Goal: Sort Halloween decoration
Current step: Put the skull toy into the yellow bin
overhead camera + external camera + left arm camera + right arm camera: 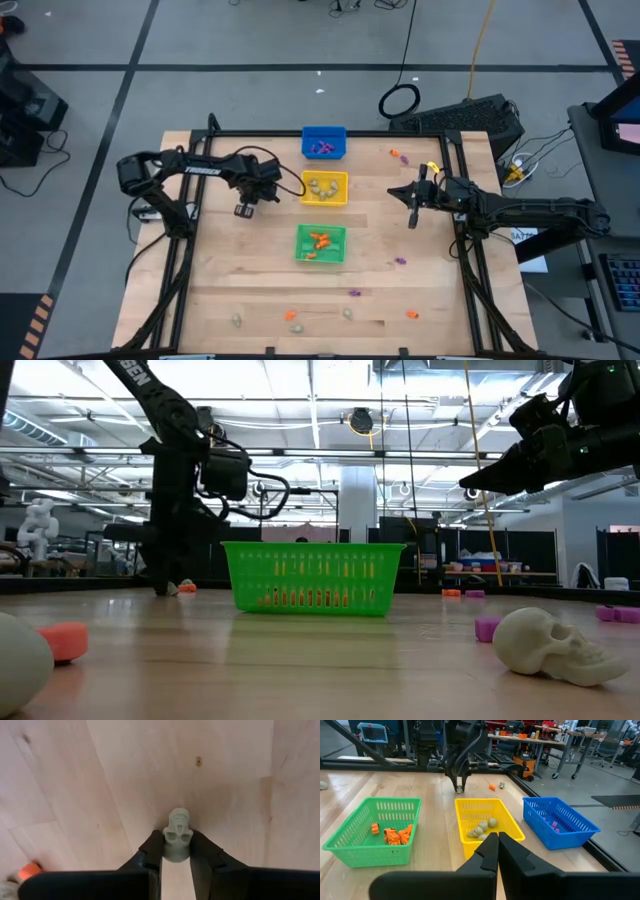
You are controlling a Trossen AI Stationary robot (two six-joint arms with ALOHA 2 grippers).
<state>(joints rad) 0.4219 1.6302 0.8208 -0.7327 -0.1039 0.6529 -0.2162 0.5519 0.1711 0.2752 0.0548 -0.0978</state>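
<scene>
My left gripper (245,210) points down over the table's left half, left of the yellow bin (325,187), and is shut on a pale beige skull trinket (177,827). My right gripper (412,218) hovers shut and empty on the table's right half, facing the bins (497,842). The yellow bin holds several pale trinkets (482,827). Orange ones (392,835) lie in the green bin (321,244), purple ones (555,825) in the blue bin (324,142). Loose trinkets lie on the wood: orange (291,314), purple (353,293), pale (347,313). My left gripper pinches the skull trinket by its two sides (166,845), one finger (152,850) on each flank, coming from above and pointing down. The skull's face shows beyond the fingertips. It sits close above the wood; whether it rests on the table I cannot tell.
More loose pieces lie near the table's right and near edges: orange (395,154), purple (400,261), orange (411,314), pale (237,320). A black rail frames the table (460,250). In the low view a large pale skull (550,645) lies near the camera.
</scene>
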